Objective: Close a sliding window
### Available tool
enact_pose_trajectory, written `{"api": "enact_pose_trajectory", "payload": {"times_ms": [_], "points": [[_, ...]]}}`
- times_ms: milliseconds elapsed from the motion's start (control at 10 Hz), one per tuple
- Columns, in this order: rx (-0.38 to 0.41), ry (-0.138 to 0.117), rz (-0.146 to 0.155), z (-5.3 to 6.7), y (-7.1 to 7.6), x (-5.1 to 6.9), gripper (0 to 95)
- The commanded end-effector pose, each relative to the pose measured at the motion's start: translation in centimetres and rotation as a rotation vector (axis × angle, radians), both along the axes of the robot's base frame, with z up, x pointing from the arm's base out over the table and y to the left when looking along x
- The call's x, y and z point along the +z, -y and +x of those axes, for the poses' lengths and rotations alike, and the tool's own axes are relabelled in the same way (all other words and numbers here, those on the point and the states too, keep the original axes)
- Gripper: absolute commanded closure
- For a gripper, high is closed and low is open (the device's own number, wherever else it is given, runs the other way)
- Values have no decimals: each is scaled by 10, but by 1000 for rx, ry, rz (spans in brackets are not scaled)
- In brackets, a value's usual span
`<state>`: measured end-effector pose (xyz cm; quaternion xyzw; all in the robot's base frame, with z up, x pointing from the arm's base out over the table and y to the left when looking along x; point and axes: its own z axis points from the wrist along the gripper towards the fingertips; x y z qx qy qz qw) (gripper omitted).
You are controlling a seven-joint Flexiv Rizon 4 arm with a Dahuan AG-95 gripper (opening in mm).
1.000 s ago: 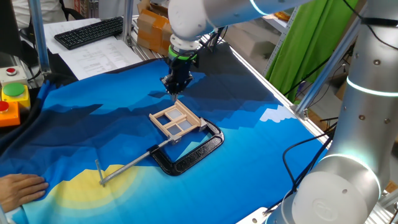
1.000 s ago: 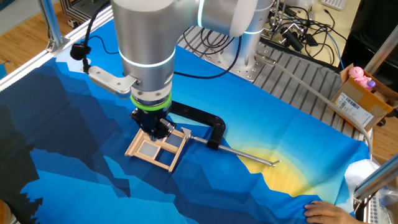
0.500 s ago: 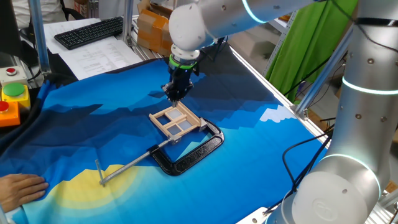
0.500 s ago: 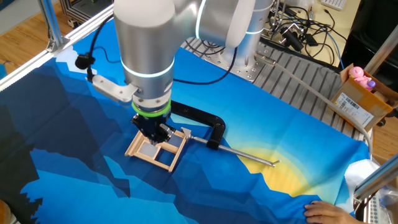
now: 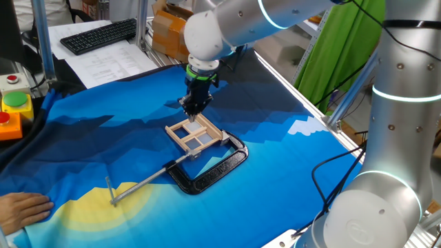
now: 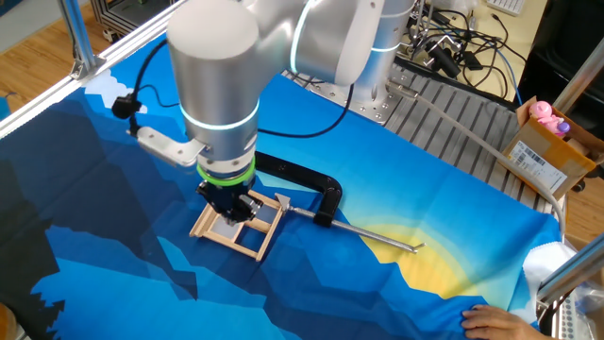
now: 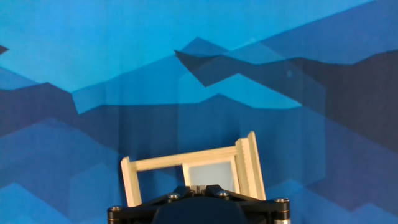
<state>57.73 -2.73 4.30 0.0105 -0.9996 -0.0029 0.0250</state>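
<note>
Your hand (image 5: 191, 109) sits right over the window (image 5: 196, 134), at its 12 o'clock edge in one fixed view. Window lies flat on the bench (image 5: 83, 158), touching the clamp (image 5: 210, 172). The fingers are together.

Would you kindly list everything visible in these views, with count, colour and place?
sliding window: one, pale wood, mid-cloth, held in the clamp's mouth
C-clamp: one, black with silver screw rod, beside the window
cloth: one, blue with yellow patch, covering the table
keyboard: one, black, far left behind the cloth
button boxes: three, red, green and yellow, left edge
cardboard boxes: two, brown, one at the right edge, one behind the cloth
person's hand: one, resting on the cloth's near corner
pincer: one, black, low over the window's far edge
</note>
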Motion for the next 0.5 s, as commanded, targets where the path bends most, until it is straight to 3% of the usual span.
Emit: {"api": "enact_pose_trajectory", "payload": {"times_ms": [100,300,500], "points": [[-25,-33,5,-1,0,1,950],[-9,-52,5,-1,0,1,950],[38,-22,-21,-1,0,1,950]]}}
